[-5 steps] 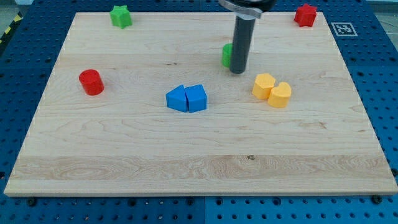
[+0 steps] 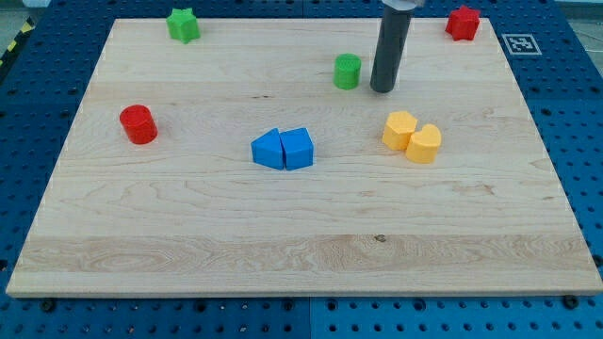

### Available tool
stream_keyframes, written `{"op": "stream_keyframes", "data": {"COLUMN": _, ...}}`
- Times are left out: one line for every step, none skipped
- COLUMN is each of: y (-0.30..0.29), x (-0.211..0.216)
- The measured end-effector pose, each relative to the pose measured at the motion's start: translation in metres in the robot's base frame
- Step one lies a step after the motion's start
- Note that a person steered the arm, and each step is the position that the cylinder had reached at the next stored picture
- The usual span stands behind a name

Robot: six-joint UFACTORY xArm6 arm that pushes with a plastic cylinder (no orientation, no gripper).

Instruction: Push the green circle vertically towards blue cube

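Green circle [image 2: 348, 72] sits on the pale wooden board [image 2: 188, 235] over blue pegboard [image 2: 584, 141], my tip [image 2: 382, 90] just right, holding nothing.

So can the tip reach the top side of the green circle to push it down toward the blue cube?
Probably yes. My tip stands just right of the green circle, apart from it, and nothing lies above the circle. The blue cube sits lower left.

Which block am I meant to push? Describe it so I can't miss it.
On the wooden board, look to the upper middle, just left of my tip. The green circle is a small cylinder; the other green block, the green star, sits at the top-left corner.
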State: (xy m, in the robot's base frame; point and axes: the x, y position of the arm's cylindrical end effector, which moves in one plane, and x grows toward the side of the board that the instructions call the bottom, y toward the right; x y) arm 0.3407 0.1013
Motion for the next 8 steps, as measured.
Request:
{"op": "stream_keyframes", "data": {"y": -0.017, "x": 0.0}}
{"op": "stream_keyframes", "data": {"y": -0.042, "x": 0.0}}
{"op": "stream_keyframes", "data": {"y": -0.05, "x": -0.002}}
{"op": "stream_keyframes", "data": {"y": -0.057, "x": -0.024}}
{"op": "stream_keyframes", "data": {"y": -0.048, "x": -0.031}}
{"op": "stream_keyframes", "data": {"y": -0.02, "x": -0.055}}
{"op": "stream_keyframes", "data": {"y": -0.013, "x": -0.076}}
{"op": "stream_keyframes", "data": {"y": -0.042, "x": -0.086}}
